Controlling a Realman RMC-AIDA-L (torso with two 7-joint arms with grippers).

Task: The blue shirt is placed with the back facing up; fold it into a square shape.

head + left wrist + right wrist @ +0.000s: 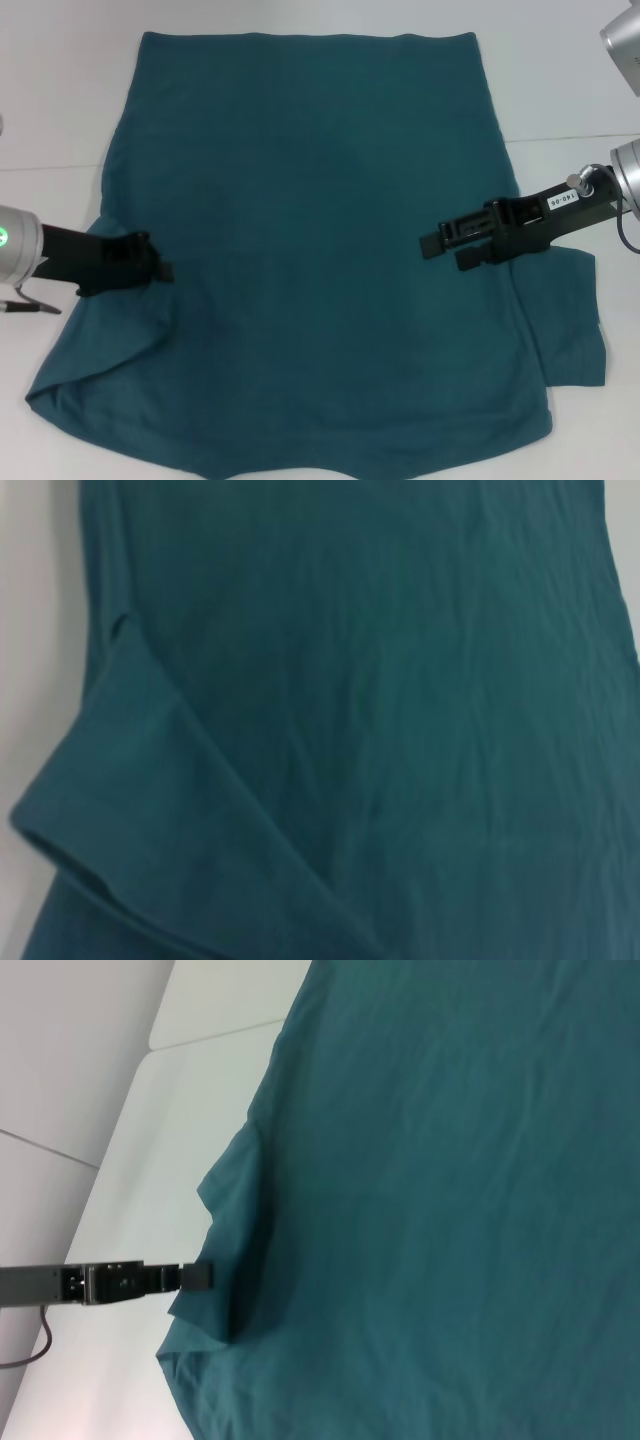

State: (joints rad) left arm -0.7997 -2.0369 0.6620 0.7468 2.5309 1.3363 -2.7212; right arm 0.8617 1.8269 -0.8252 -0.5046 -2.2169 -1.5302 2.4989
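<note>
A: Where is the blue shirt [310,250] just now?

B: Spread flat on the white worktop [60,110], with both pincers over it. The hem runs along the far side, well beyond them, and the collar end lies on the near side, closer to the robot

A: Start with the left pincer [160,268]

B: It sits at the shirt's left edge, where the sleeve [95,350] meets the body. Cloth bunches around its tip, and the right wrist view shows the edge puckered up against it. It seems to be closed on the fabric, though I cannot tell for certain, since the fingertips are dark against dark cloth. Just nearward of it the left sleeve lies half turned in, with a soft crease

A: And the right pincer [442,250]?

B: It is inside the right edge, over the body of the shirt, fingers wide apart and holding nothing. The right sleeve [575,330] lies flat behind and nearward of it, on the worktop

A: So what is the step?

B: I judge it to be the first side folds, bringing sleeve and side panel inward. To do it well, each pincer should catch the edge only, top layer and all, lift low, and carry it straight across so the fold line runs parallel to the side seam. Both sides should come in by the same amount, or the far hem skews and no square results
</note>
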